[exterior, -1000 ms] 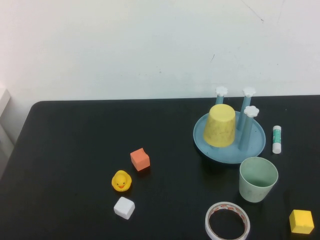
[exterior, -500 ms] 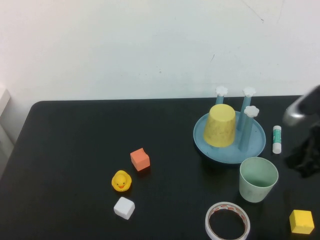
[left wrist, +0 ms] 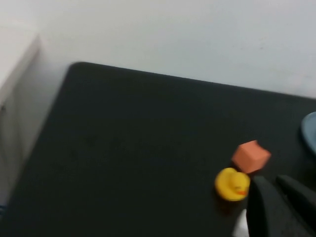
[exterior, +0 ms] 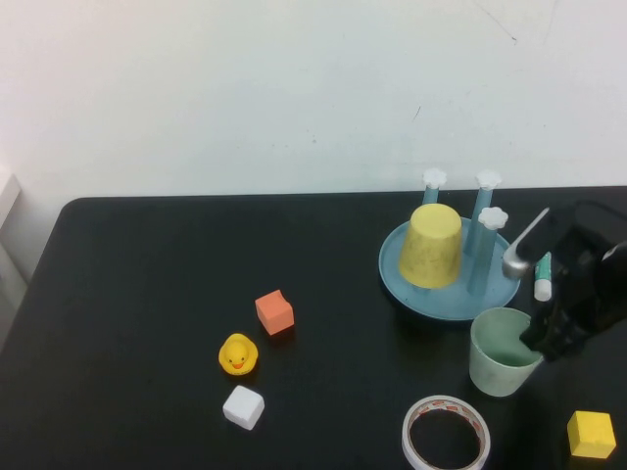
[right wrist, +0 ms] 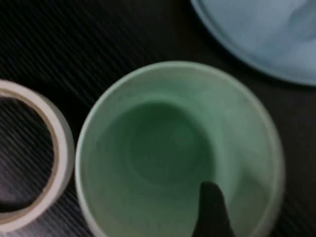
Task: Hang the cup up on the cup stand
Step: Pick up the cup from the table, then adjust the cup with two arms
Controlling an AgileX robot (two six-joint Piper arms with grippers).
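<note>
The pale mint-green cup (exterior: pixel 500 354) stands upright, mouth up, just in front of the cup stand (exterior: pixel 407 286), a light-blue dish with blue pegs under white flower caps (exterior: pixel 493 217). A yellow speckled cup (exterior: pixel 431 245) sits upside down over one peg. My right gripper (exterior: pixel 545 338) is at the cup's right rim, open; the right wrist view shows one dark finger (right wrist: pixel 212 212) inside the cup (right wrist: pixel 163 148), the other out of view. My left gripper (left wrist: pixel 279 190) shows only in the left wrist view, shut and empty, held up short of the duck and cubes.
A tape roll (exterior: pixel 446 434) lies in front of the cup and a yellow cube (exterior: pixel 591 434) sits at the front right. A glue stick (exterior: pixel 542 282) lies right of the stand, partly behind my right arm. An orange cube (exterior: pixel 274 312), yellow duck (exterior: pixel 238 354) and white cube (exterior: pixel 243 406) sit mid-left.
My right arm has come in from the right edge and dropped to the mint cup's right rim. The cup and the other things have not moved.
</note>
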